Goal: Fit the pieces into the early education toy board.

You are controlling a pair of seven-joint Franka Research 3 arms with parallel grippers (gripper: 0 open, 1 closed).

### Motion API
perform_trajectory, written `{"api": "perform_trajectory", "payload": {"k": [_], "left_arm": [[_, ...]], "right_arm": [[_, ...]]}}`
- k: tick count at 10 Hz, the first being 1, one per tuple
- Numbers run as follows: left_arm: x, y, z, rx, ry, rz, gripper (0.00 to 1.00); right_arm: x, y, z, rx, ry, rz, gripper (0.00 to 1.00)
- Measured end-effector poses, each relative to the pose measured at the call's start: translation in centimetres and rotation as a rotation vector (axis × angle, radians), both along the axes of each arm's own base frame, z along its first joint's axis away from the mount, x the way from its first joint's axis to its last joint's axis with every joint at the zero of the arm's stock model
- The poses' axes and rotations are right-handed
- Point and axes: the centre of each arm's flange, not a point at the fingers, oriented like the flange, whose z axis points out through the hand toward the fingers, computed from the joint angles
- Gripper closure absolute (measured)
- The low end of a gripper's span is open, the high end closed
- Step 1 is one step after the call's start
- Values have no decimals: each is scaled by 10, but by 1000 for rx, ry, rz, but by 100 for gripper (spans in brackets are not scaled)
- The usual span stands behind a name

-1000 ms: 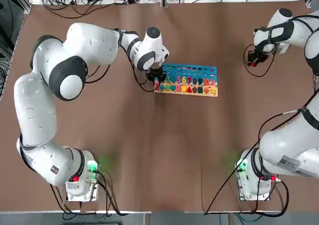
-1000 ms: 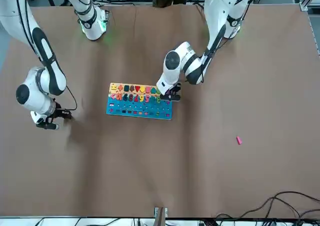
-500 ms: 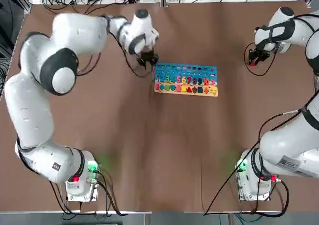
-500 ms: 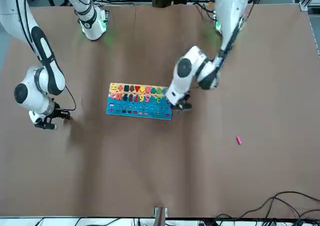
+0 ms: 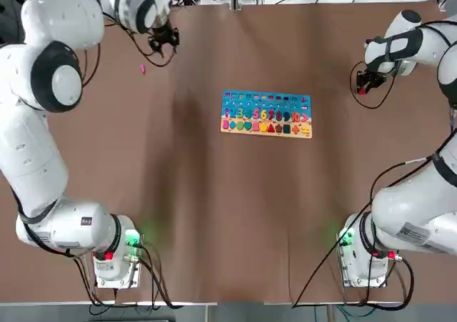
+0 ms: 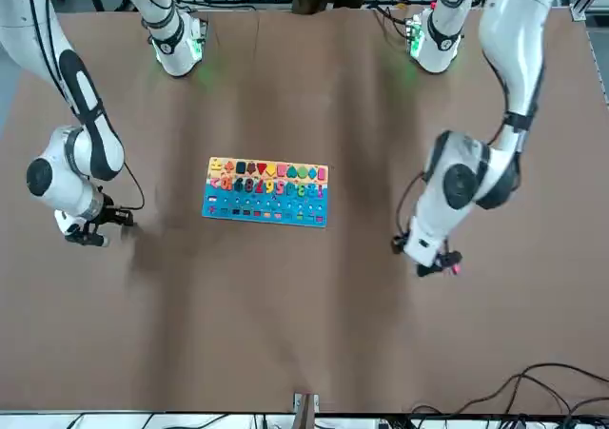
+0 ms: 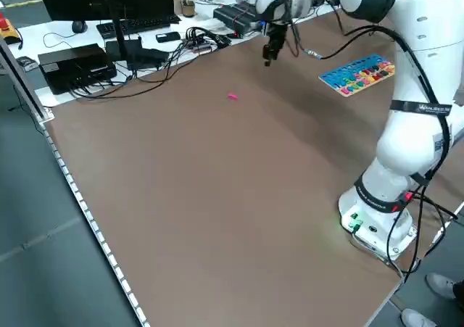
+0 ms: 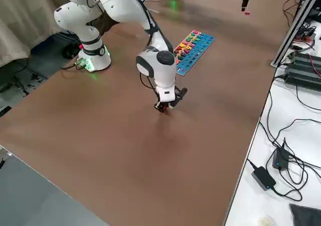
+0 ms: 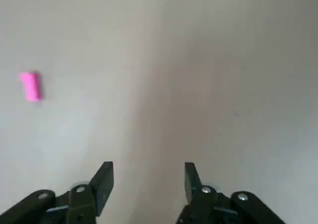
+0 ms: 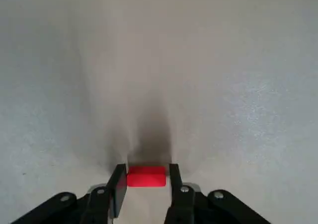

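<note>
Left pincer (image 5: 169, 45) has moved from the board's left end to the far left. Board and right arm remain in place.

Position, near to far: the flat rectangular toy board (image 5: 266, 115), blue with a tan near strip, lies centrally on the brown tabletop (image 5: 235, 215). Right pincer (image 5: 362, 90) is parked at the right, slightly beyond board level, and clenched on a small red block (image 10: 146, 177). A small bright pink piece (image 5: 143, 69) lies loose at the far left. Left pincer is just beside it, released and holding nothing.

Hazards, judged: if the red block sits askew in its grip, it may slip or jam at insertion. The pink piece lies well to one side of the left fingers' line of approach; lowering without correction could miss it, tip it or push it away. A crooked grip would then prevent seating.

Appearance: the board lies flat and squared, with multicoloured shapes along the tan strip and numerals beside them on blue. The pink piece is narrow, with a small jut at one end resembling a numeral one. The red block presents a smooth, rounded-corner rectangular face.
</note>
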Motion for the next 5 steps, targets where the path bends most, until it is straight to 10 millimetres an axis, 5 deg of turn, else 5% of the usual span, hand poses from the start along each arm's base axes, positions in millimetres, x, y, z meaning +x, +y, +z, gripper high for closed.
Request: {"api": "perform_trajectory", "payload": {"k": [3, 5], "left_arm": [[16, 89, -21, 8, 30, 56, 30], [18, 120, -39, 3, 55, 75, 30]], "right_arm": [[0, 0, 0, 0, 1, -1, 58], [0, 0, 0, 1, 1, 0, 59]]}}
